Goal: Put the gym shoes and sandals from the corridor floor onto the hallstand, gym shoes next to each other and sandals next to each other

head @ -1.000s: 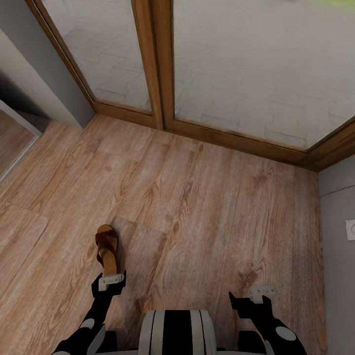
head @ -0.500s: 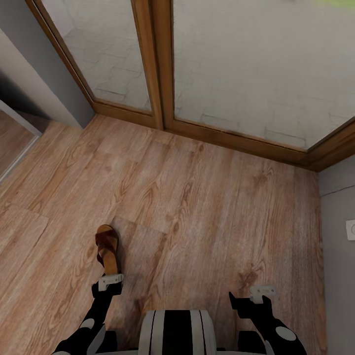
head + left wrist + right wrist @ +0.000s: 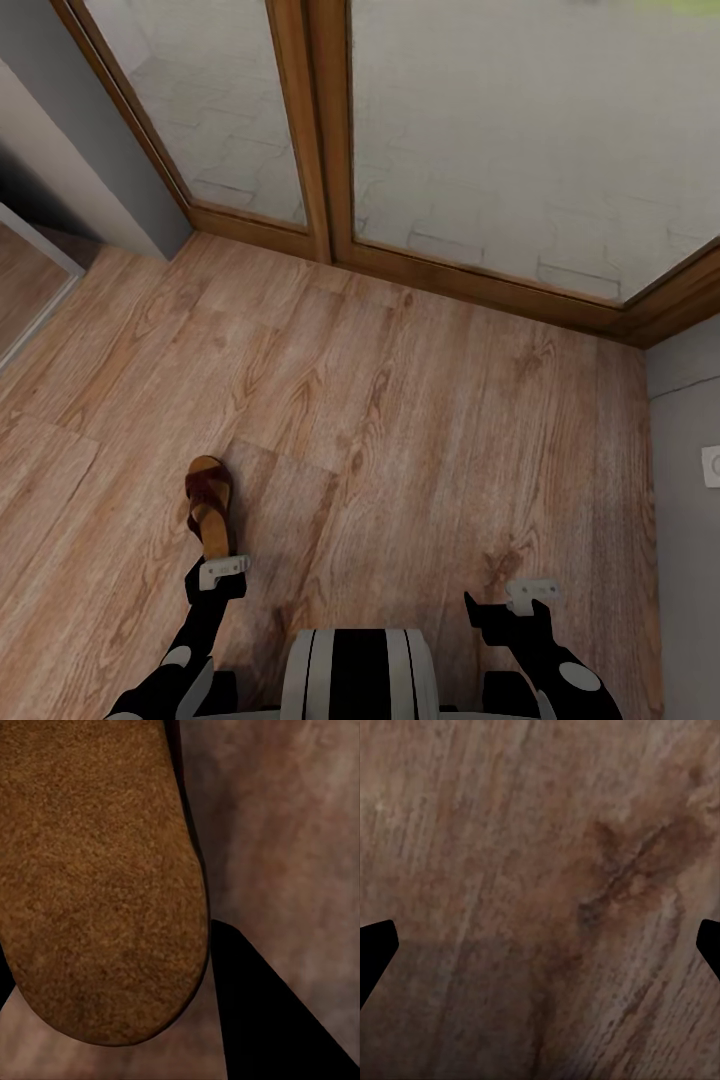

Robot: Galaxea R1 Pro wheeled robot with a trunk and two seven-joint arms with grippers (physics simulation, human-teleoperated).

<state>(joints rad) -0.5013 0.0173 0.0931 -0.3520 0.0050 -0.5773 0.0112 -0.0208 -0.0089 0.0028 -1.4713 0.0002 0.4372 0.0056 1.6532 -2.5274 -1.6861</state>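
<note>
One dark brown sandal (image 3: 208, 500) with a tan footbed lies on the corridor floor (image 3: 420, 420), toe pointing away from me. My left gripper (image 3: 222, 571) sits at its heel. In the left wrist view the tan heel (image 3: 97, 870) lies between the fingers, and one dark finger (image 3: 277, 1020) presses its edge. My right gripper (image 3: 530, 594) hangs open over bare planks (image 3: 540, 870), its fingertips far apart. The gym shoes and the hallstand are out of view.
Wood-framed glass doors (image 3: 320, 130) close off the far side. A grey wall (image 3: 90, 170) and a framed panel (image 3: 30, 290) stand at the left. At the right is a grey wall with a white socket (image 3: 712, 466). My trunk (image 3: 355, 670) is at the bottom.
The sandal has shifted and turned slightly to the left at the left gripper's fingers. The left gripper has barely moved. The right arm is still.
</note>
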